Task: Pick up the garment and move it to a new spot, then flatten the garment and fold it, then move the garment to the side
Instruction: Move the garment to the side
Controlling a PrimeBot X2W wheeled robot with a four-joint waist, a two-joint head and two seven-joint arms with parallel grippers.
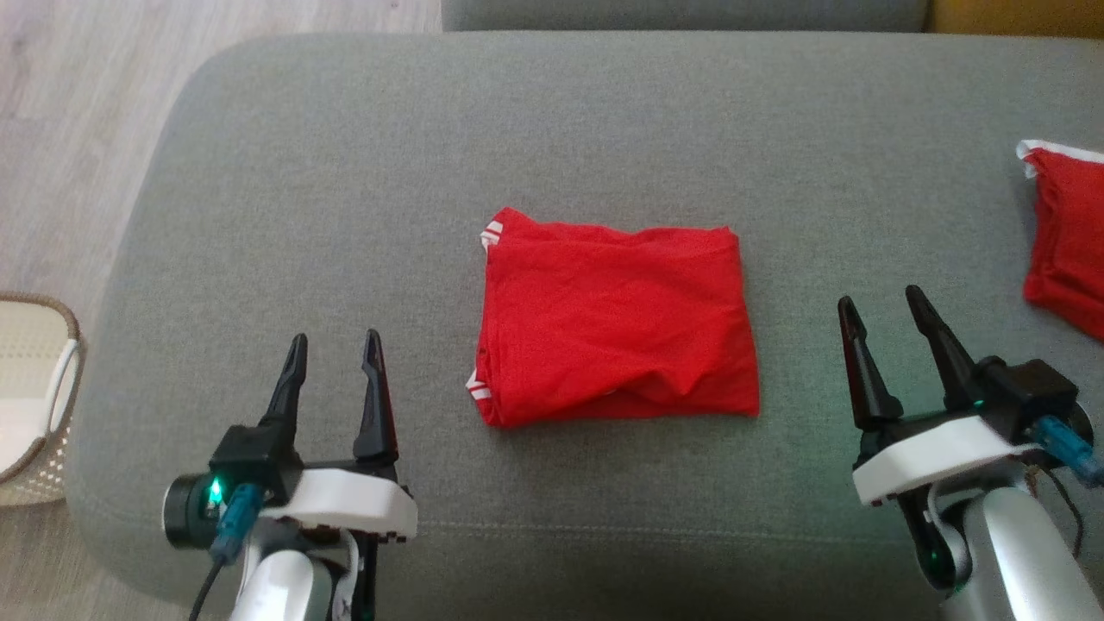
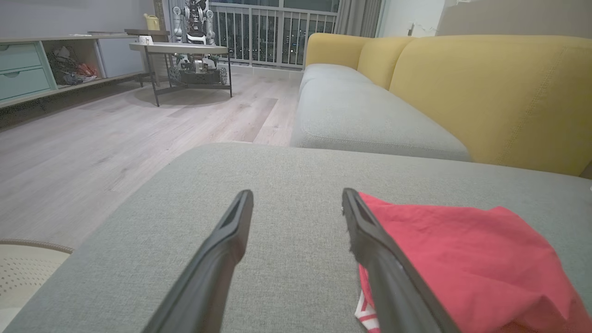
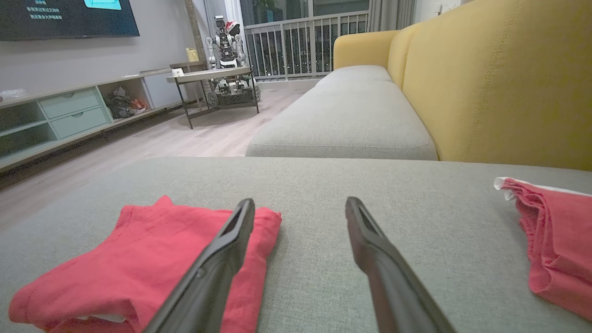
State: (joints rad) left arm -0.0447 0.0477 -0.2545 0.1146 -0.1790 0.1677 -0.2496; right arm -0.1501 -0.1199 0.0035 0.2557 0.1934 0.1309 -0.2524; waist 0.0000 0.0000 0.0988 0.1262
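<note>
- While the fold looks finished and only the shift to the side seems left, the grey cushion (image 1: 345, 172) carries all the work; its cover lies smooth around the middle.
- Garment (image 1: 617, 323): red, folded into a rough rectangle, lying flat at the cushion's middle. White-striped trim peeks out at its two left corners, and the top layer is creased.
- Second red piece (image 1: 1069, 250): at the cushion's right edge, cut off by the frame.
- Basket (image 1: 73, 332): pale, woven, on the floor just off the cushion's left edge.
- Left end effector (image 1: 335, 336): over the cushion's near-left part, fingers spread wide, holding nothing, clear of the cloth.
- Right end effector (image 1: 879, 296): over the cushion's near-right part, likewise wide and empty.
- Risk 1: a pinch that catches only the top layer would peel the fold open on lifting. Cause: loose stacked layers and thin pointed fingers.
- Risk 2: uneven lift between the arms would let the middle sag and the fold collapse.
- Risk 3: set-down toward the cushion's right edge may overlap the second red piece; toward its left edge, the cloth may slip off near the basket.
</note>
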